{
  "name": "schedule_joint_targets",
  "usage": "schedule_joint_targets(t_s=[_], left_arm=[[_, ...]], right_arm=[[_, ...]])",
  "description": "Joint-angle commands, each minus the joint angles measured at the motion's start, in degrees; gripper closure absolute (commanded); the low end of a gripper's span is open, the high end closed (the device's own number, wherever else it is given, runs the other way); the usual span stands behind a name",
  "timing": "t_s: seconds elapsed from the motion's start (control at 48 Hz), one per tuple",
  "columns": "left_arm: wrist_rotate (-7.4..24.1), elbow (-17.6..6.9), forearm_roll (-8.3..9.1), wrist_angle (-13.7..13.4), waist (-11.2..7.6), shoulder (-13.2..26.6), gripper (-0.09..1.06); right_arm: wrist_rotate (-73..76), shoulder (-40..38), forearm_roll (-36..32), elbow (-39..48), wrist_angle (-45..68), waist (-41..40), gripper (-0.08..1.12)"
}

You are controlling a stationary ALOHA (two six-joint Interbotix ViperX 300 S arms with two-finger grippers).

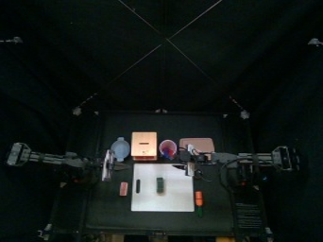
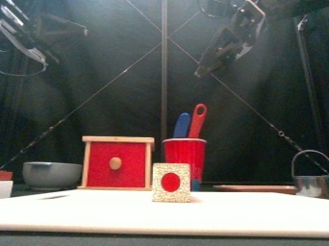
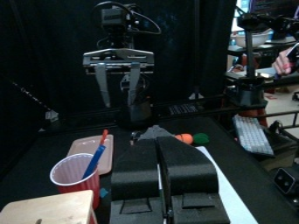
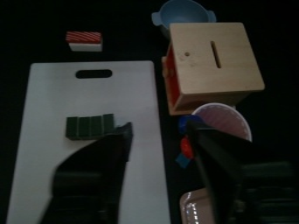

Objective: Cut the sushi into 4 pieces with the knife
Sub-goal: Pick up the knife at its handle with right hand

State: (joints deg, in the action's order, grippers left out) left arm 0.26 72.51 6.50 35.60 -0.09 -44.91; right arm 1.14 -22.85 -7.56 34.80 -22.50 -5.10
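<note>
Sushi roll (image 4: 91, 127) lies on white board (image 4: 59, 166) atop black table (image 4: 35, 26).

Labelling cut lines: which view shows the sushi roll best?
Right wrist view: the sushi roll lies whole on the white cutting board, block seams visible. Top shows a small dark bar; front only its end face; left wrist view doesn't show it.

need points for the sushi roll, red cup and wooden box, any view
sushi roll (image 4: 91, 127): right wrist view, top of the middle dark blocks.
red cup (image 2: 184, 159): front view, middle of its front wall.
wooden box (image 2: 117, 163): front view, knob at the centre of its red drawer front.
</note>
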Motion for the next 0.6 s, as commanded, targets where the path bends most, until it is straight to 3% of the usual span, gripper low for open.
schedule_joint_targets(t_s=[0.021,0.229,0.604], left_arm=[[0.1,-0.6,0.09,0.5,0.44,0.2,0.96],[0.1,-0.5,0.09,0.5,0.7,0.2,0.96],[0.1,-0.1,0.0,0.4,0.88,0.2,0.96]], right_arm=[[-0.1,1.0,-2.6,-3.2,-1.9,-0.8,-0.03],[0.1,5.6,-7.9,-6.1,-6.2,-1.2,0.03],[-0.2,12.6,-9.4,-10.9,-14.7,-1.8,0.04]])
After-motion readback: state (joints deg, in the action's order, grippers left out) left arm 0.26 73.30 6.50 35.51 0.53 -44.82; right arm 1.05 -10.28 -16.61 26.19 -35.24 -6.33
